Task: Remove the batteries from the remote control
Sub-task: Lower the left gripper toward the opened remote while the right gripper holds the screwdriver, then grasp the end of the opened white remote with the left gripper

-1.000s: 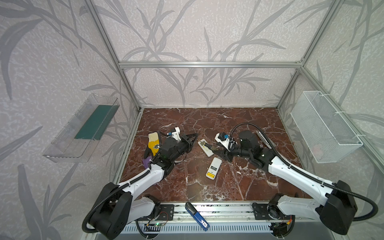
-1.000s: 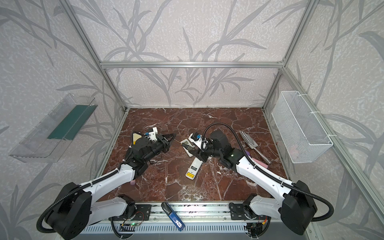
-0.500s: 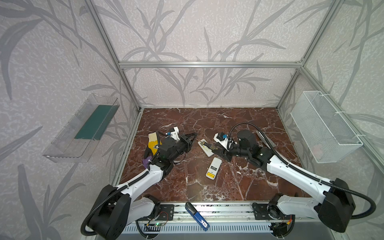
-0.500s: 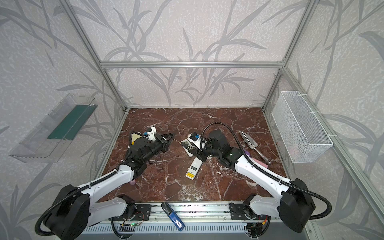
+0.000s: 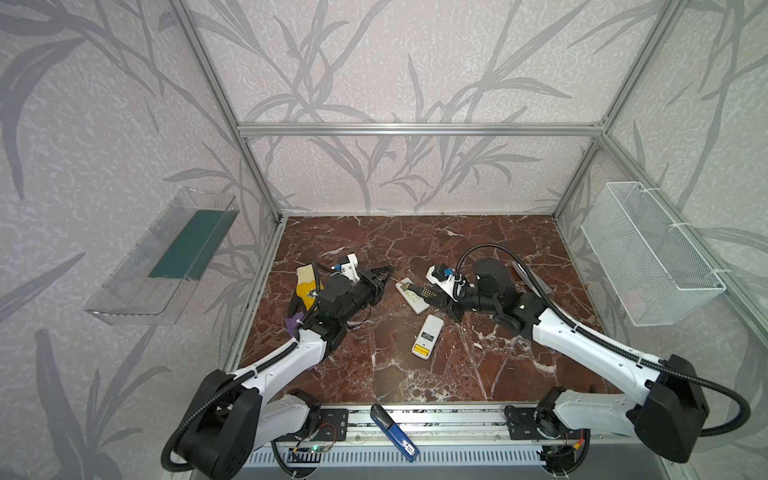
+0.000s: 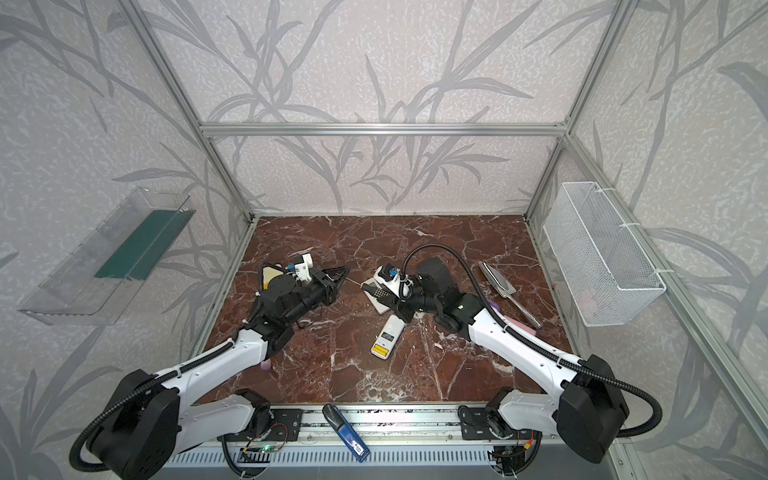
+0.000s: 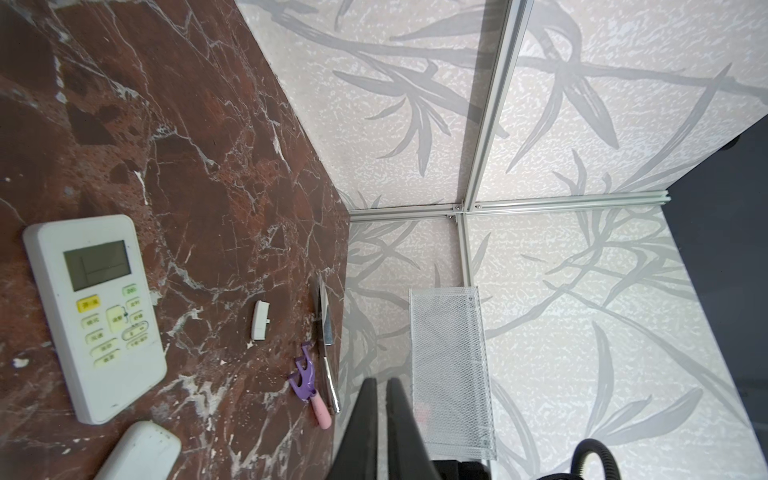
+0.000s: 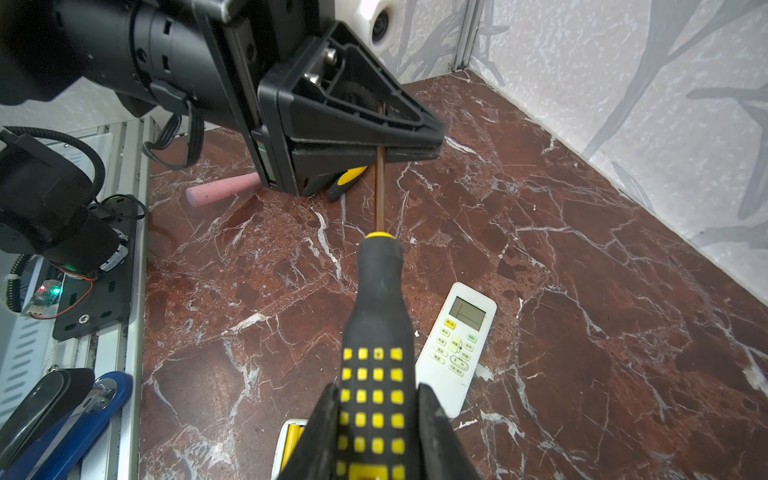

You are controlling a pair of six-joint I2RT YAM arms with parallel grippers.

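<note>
Batteries (image 8: 292,442): two yellow, seated in open compartment of back-up remote (image 5: 427,337) mid-table; none out, green pair unseen. Right gripper (image 8: 376,419) clamped on screwdriver (image 8: 376,316) handle. Left gripper (image 8: 436,143) around shaft, pinching or loose unclear. All prying and lifting left.

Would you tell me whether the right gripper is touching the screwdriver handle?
Touching: the right wrist view shows the right gripper closed against both sides of the screwdriver handle.

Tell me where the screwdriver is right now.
In both top views the screwdriver hangs mid-table between the arms, over the face-up white remote. The right gripper holds its handle; its shaft reaches between the left gripper's jaws.
</note>
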